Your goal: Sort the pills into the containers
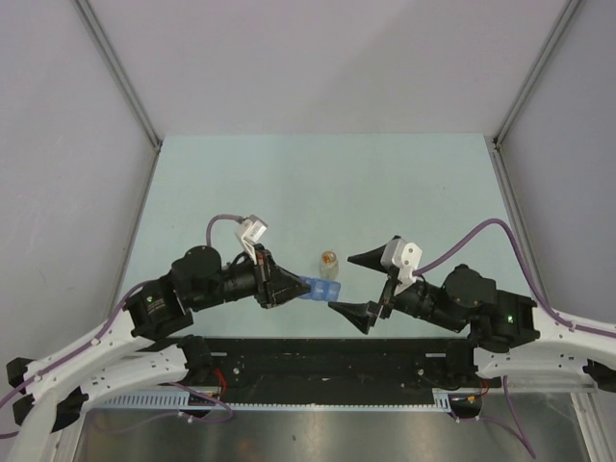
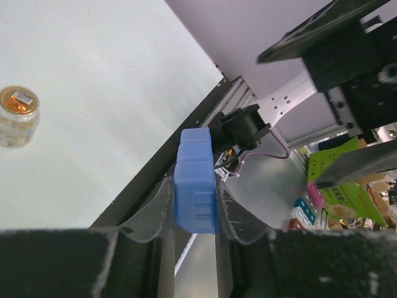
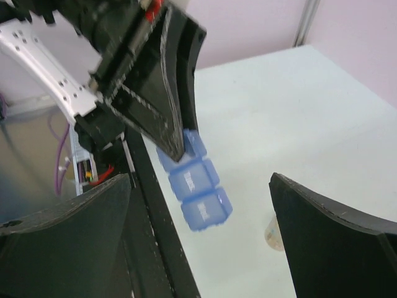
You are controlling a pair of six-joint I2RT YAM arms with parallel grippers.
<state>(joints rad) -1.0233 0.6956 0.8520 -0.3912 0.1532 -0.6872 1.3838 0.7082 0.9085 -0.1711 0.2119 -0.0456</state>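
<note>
The containers [image 1: 322, 287] are a short translucent blue strip of three joined compartments, held off the table. My left gripper [image 1: 304, 287] is shut on one end of the strip, and the other end sticks out toward the right arm. In the left wrist view the containers [image 2: 195, 186] sit squeezed between the two fingers of the left gripper [image 2: 195, 208]. My right gripper [image 1: 358, 286] stands wide open just right of the strip, not touching it. In the right wrist view the containers [image 3: 197, 189] hang between and ahead of the spread jaws of the right gripper [image 3: 198, 242]. No loose pills can be made out.
A small clear jar [image 1: 329, 263] with an orange-brown top stands upright on the pale green table [image 1: 289, 183], just behind the strip. The left wrist view shows the jar [image 2: 17, 115] at far left. The black base rail [image 1: 318, 358] runs along the near edge.
</note>
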